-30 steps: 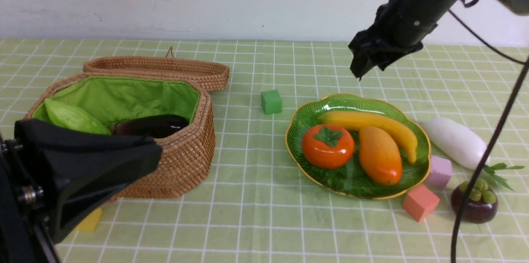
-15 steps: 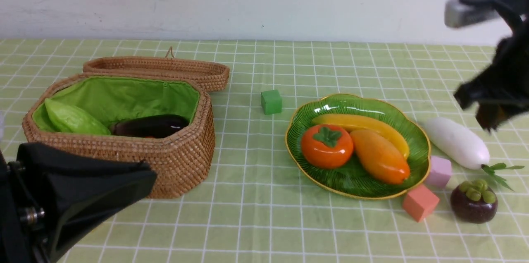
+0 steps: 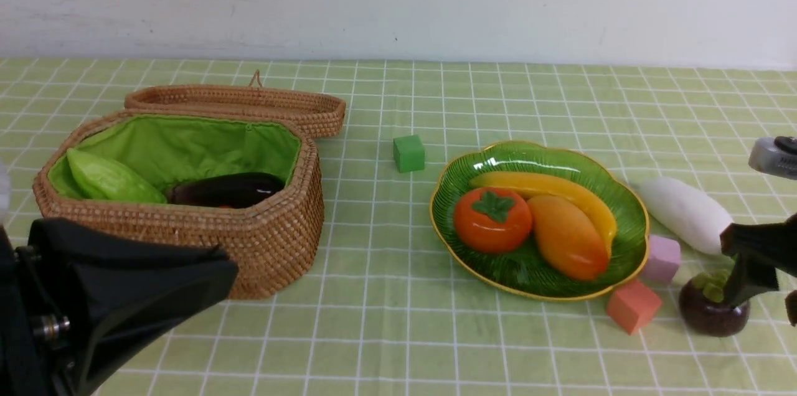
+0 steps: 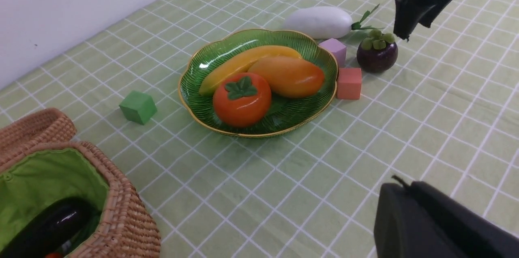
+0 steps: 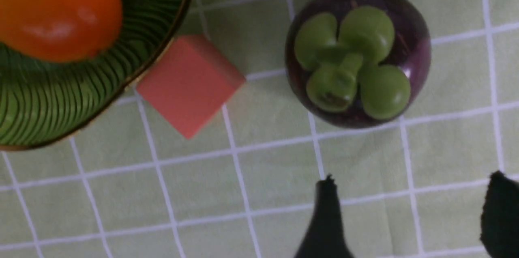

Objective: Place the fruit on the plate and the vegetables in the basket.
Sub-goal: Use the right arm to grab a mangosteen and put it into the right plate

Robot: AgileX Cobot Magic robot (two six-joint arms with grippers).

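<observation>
Green check tablecloth (image 3: 386,321), pale wall behind.

Plate (image 3: 529,156) right of centre, carrying persimmon (image 3: 493,220), mango (image 3: 568,237) and banana (image 3: 548,187). Basket (image 3: 274,240) at left with its lid thrown back; gourd (image 3: 109,177) and eggplant (image 3: 227,189) lie inside.

Mangosteen (image 5: 357,59) stands on the cloth off the plate's right side, upright with its green knobs on top. A salmon cube (image 3: 632,306) sits between it and the plate rim, near both. Radish (image 3: 685,212) lies just behind it on the cloth.

My right gripper (image 5: 412,177) hangs low beside the mangosteen. Its fingers are spread wide with nothing between them. The fruit is just ahead of the tips, not yet inside the gap.

My left gripper (image 3: 221,271) is parked near the basket, pinched closed. I see nothing in it.

Handling, my guess:
- The mangosteen looks like a hard, glossy toy shell, so probably light and stiff. It should not crush.
- It is slippery and round, so it may squirt out or roll if pinched high.
- The knobs are lumpy and a poor seat for the pads.
- Best hold is across the widest girth, below the knobs, with the fingers dropped well down the sides.
- The spread looks tight for its width.
- Mind the salmon cube on the plate side. A finger coming down there could nudge it.
</observation>
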